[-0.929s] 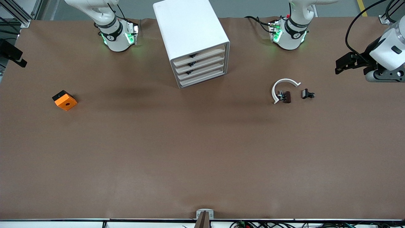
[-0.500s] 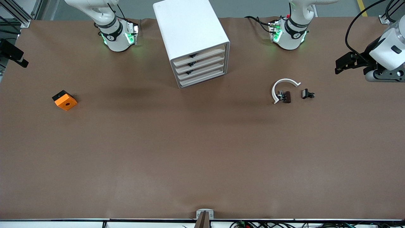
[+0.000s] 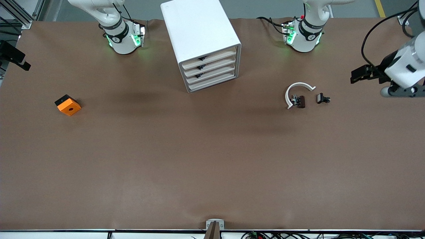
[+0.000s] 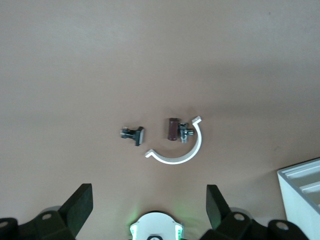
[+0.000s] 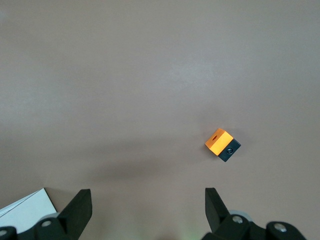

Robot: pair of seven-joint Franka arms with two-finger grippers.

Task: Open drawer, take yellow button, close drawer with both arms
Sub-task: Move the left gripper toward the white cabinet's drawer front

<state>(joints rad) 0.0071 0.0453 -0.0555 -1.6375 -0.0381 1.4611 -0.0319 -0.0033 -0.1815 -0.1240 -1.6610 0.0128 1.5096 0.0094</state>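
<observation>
The white cabinet (image 3: 202, 39) stands at the table's back middle between the arm bases. Its four drawers (image 3: 210, 71) are all shut, with small black handles showing. The button is hidden. My left gripper (image 3: 358, 74) hangs open and empty over the left arm's end of the table; in the left wrist view (image 4: 149, 196) its fingers stand wide apart. My right gripper (image 3: 15, 58) hangs open and empty over the right arm's end of the table; it also shows in the right wrist view (image 5: 147, 197).
An orange cube (image 3: 68, 105) with a black side lies toward the right arm's end, also in the right wrist view (image 5: 222, 144). A white curved band (image 3: 297, 88) with small dark clips (image 3: 300, 101) lies toward the left arm's end, also in the left wrist view (image 4: 176, 156).
My left gripper has dropped a little lower in the front view. The right gripper has barely shifted. Nothing on the table has moved.
</observation>
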